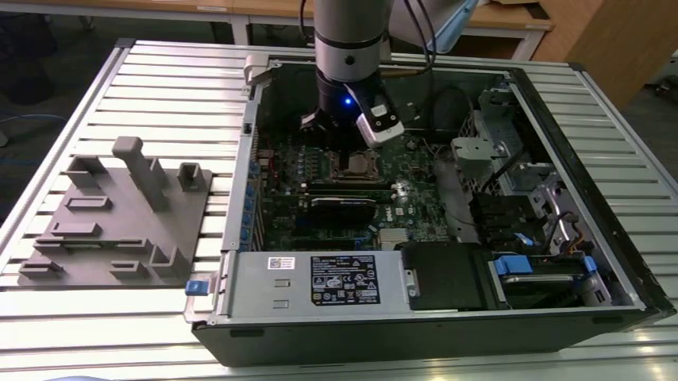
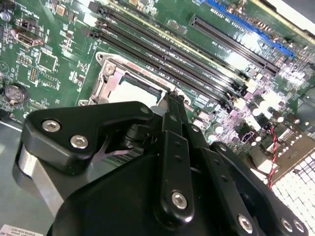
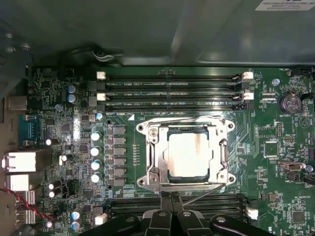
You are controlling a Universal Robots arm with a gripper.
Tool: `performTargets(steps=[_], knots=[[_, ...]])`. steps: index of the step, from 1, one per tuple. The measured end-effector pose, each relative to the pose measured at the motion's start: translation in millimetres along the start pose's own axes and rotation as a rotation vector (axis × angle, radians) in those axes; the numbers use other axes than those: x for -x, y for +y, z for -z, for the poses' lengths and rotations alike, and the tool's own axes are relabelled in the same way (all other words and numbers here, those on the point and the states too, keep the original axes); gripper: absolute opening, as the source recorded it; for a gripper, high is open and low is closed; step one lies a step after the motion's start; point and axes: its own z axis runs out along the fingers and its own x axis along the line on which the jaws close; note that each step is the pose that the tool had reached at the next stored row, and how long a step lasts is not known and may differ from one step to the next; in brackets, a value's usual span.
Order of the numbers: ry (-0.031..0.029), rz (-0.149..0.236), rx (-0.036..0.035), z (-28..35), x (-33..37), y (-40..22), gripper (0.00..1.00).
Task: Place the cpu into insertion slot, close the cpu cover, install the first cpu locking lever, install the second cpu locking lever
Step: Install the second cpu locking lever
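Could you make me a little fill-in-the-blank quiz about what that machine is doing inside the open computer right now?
1. The cpu lies in the insertion slot, its ______ metal top facing up.
2. The cpu cover lies ______ around the chip.
3. The tool sits at the socket's edge beside the long black ______ slots.
4. The computer case rests on a ______ table.

Missing words: silver-grey; flat; memory; slatted

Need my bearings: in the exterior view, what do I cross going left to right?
Grey fixture block → computer case's left wall → insertion slot under the gripper → drive cage → case's right wall.
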Motion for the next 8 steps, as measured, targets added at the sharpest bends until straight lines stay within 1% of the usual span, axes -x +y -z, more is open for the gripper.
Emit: performTargets(steps=[2, 8], knots=[[-0.0001, 0.0, 0.0, 0.0, 0.1, -1.8, 0.1], [-0.0001, 0.0, -0.0001, -0.1, 0.1, -2.8, 0.1]])
